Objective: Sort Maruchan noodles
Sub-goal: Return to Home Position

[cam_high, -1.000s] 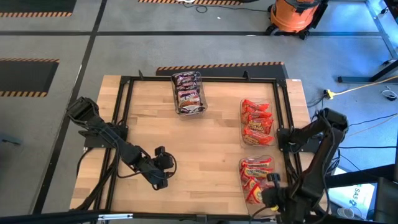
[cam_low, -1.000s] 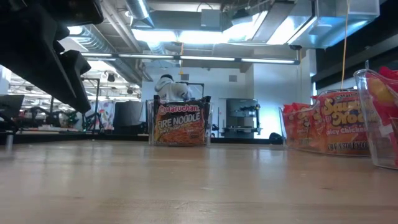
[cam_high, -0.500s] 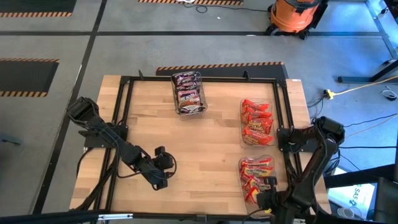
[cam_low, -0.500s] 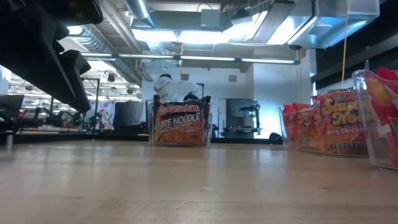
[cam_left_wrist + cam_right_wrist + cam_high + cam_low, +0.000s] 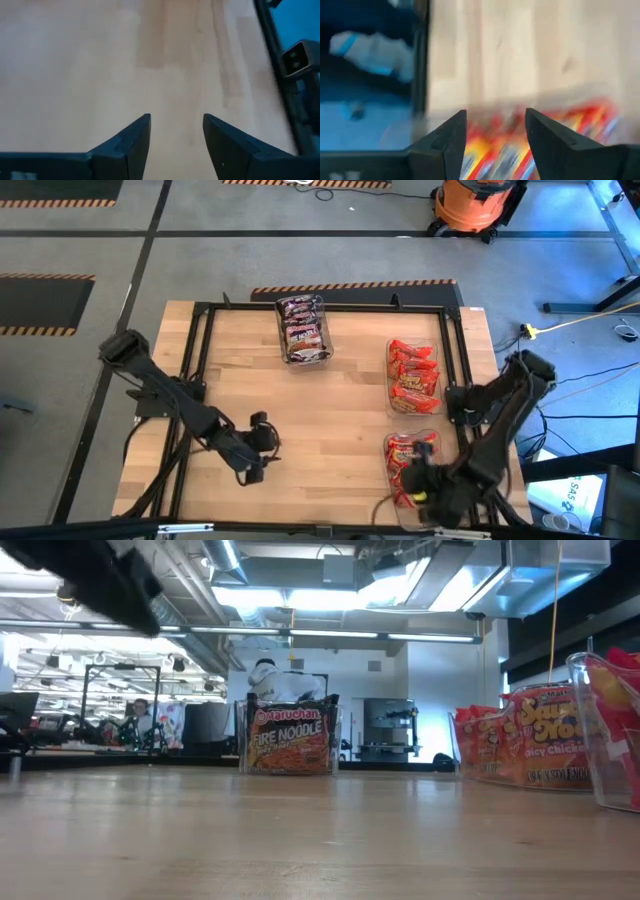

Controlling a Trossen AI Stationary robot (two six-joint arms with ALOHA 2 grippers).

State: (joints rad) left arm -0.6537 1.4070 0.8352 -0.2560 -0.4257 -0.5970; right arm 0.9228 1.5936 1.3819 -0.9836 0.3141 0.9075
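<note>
**Both grippers empty, noodles lying in the bins**

The left gripper (image 5: 258, 448) is hovering over bare wood on the near-left part of the table (image 5: 340, 430). Its fingers (image 5: 132, 137) are spread apart and gripping nothing. The right gripper (image 5: 422, 492) is hanging over the near right bin (image 5: 412, 434). Its fingers (image 5: 451, 135) are parted too, with nothing between them. Red packets (image 5: 408, 460) are lying inside that bin, showing right beneath the gripper. Just beyond it, a second clear bin (image 5: 413, 413) is holding red-orange packets (image 5: 412, 375). At the table's far edge, a third bin (image 5: 305, 362) is holding the dark packets (image 5: 303, 330), one showing "Fire Noodle" in the low view.
</note>
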